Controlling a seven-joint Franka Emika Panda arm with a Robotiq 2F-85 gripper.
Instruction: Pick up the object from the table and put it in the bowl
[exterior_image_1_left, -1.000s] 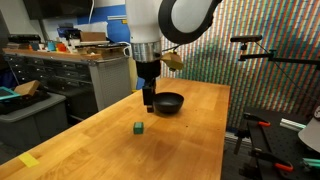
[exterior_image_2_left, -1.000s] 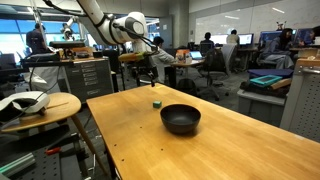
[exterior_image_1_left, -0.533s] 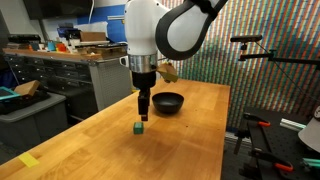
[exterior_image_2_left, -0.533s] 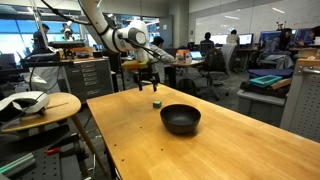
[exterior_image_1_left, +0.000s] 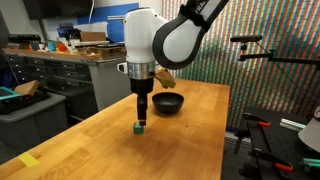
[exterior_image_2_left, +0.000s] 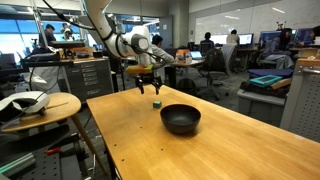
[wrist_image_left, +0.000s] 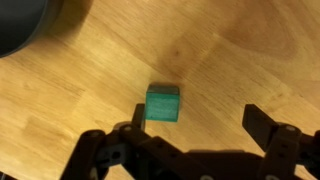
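Where the green block (wrist_image_left: 163, 104) rests flat on the wooden table (exterior_image_1_left: 190, 140), gripper (wrist_image_left: 198, 118) hangs close above it, jaws spread wide, block between them, nearer one finger, not gripped, black bowl (exterior_image_1_left: 167, 103) near on the same tabletop, apart from both.

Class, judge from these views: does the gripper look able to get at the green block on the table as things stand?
Probably yes. The gripper hangs open just above the green block, nothing lies between them, and the bowl stands apart. The block sits nearer one finger, though.
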